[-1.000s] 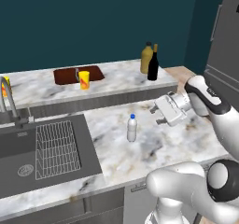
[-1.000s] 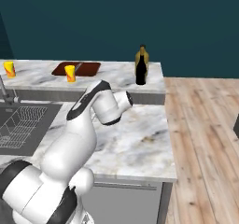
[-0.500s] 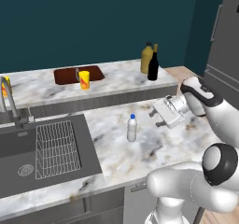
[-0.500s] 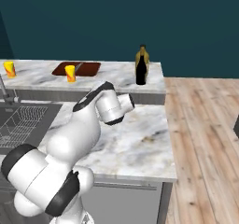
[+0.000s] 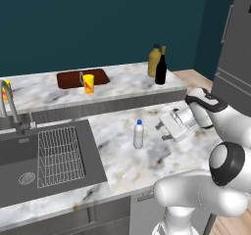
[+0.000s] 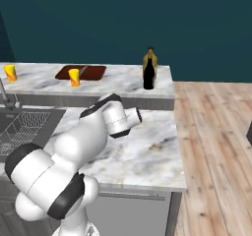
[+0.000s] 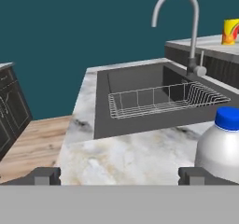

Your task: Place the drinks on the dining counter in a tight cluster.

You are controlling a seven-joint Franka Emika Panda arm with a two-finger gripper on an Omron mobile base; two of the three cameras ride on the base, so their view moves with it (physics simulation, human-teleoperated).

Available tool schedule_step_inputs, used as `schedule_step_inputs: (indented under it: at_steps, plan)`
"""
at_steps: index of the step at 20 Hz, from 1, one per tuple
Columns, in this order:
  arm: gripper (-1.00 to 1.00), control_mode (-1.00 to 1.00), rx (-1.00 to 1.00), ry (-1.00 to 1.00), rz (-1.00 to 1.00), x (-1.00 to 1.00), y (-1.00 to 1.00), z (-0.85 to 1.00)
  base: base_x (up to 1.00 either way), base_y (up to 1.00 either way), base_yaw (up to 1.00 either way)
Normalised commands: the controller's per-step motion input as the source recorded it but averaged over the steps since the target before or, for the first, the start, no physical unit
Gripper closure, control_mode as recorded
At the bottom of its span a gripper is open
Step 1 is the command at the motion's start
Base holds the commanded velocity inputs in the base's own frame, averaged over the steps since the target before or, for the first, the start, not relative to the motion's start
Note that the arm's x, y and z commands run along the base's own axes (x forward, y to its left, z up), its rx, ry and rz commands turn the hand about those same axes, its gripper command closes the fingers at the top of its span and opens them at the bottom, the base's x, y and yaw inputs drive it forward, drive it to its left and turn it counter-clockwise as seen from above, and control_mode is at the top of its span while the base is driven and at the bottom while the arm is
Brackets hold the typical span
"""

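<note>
The small clear water bottle (image 5: 139,134) with a blue cap stands upright on the lower marble worktop (image 5: 147,165). My gripper (image 5: 163,131) is open just to its right, lying sideways with nothing between the fingers. In the hand view the water bottle (image 7: 220,147) rises at the right edge, behind the right fingertip (image 7: 193,175), off the gripper's (image 7: 120,176) centre line. The dark wine bottle (image 5: 161,70) and the amber-yellow bottle (image 5: 154,59) stand close together at the right end of the dining counter (image 5: 126,77). The right base view shows the wine bottle (image 6: 148,75) in front of the amber bottle (image 6: 150,57).
A yellow cup (image 5: 88,83) stands by a dark red board (image 5: 73,78) on the dining counter, and another cup (image 6: 11,73) at its far left. The steel sink (image 5: 49,155) with a wire rack and a faucet (image 7: 186,27) lies left of the water bottle.
The hand has sunk slightly and edged toward the water bottle, still open. The bottles and cups have not moved.
</note>
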Motion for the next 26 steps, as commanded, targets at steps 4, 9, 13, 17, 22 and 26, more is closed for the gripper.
schedule_step_inputs:
  at_steps: [4,9,13,17,22,26]
  plan:
    - [-1.00,-1.00,0.00,0.06,0.00,0.36,0.01,-0.01,0.00,0.00,0.00]
    - [-1.00,-1.00,0.00,0.03,0.00,0.36,0.00,-0.02,0.00,0.00,0.00]
    - [-1.00,-1.00,0.00,0.00,0.00,0.31,0.00,-0.06,0.00,0.00,0.00]
    - [-1.00,-1.00,0.00,0.01,0.00,0.21,0.00,-0.14,0.00,0.00,0.00]
    - [-1.00,-1.00,0.00,0.01,0.00,0.20,0.03,-0.25,0.00,0.00,0.00]
    - [-1.00,-1.00,0.00,0.00,0.00,0.17,0.06,-0.22,0.00,0.00,0.00]
